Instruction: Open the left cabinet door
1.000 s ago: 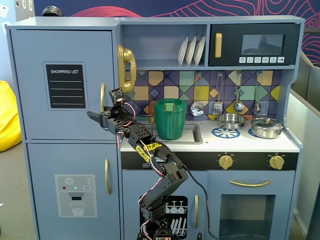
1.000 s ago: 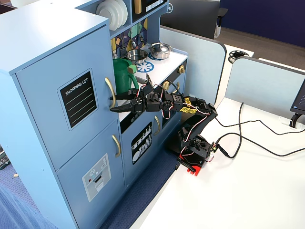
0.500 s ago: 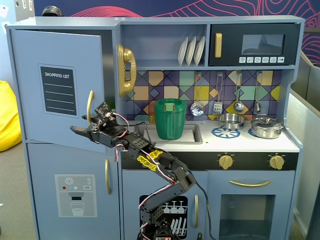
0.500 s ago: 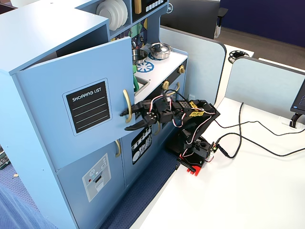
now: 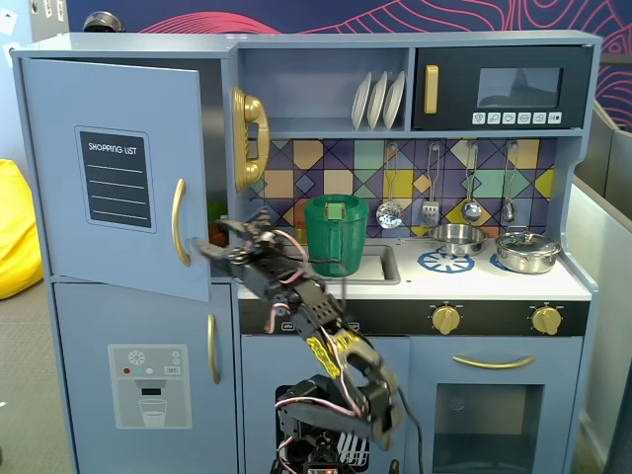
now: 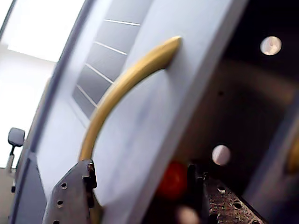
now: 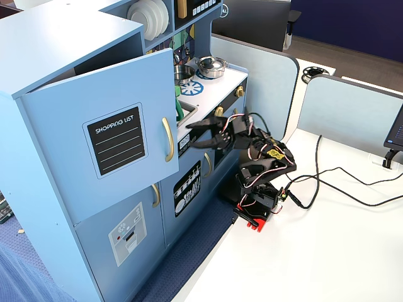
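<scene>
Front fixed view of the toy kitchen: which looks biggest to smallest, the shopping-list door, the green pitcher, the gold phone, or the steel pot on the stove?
1. The shopping-list door, by far.
2. The green pitcher.
3. The gold phone and the steel pot look roughly alike in area, one tall, one wide, so I won't rank them.

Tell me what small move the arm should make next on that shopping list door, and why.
Probably keep swinging the door outward. It stands only partly open, and the gripper sits at its free edge by the lower end of the gold handle, fingers astride that edge in the wrist view.
</scene>
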Available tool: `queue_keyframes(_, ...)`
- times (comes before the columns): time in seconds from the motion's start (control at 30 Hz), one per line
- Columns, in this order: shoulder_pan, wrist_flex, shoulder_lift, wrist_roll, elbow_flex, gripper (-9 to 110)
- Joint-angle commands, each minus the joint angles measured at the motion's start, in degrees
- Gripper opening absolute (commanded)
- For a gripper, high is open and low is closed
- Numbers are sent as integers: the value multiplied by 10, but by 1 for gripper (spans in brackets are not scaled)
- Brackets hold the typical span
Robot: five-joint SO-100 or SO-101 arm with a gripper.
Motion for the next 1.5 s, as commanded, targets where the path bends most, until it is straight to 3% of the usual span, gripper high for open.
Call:
queue_keyframes(0.0,96,83,19,40,-41,16)
queue_keyframes(0.13,185,149,-31,72,-75,16)
queue_keyframes(0.37,210,104,-151,75,-105,16)
queue_keyframes(0.8,11,-73,-200,-12,-72,15)
queue_keyframes(1.23,-171,-175,-209,-83,-25,14)
queue_keyframes(1.47,-164,-179,-207,-88,-16,14)
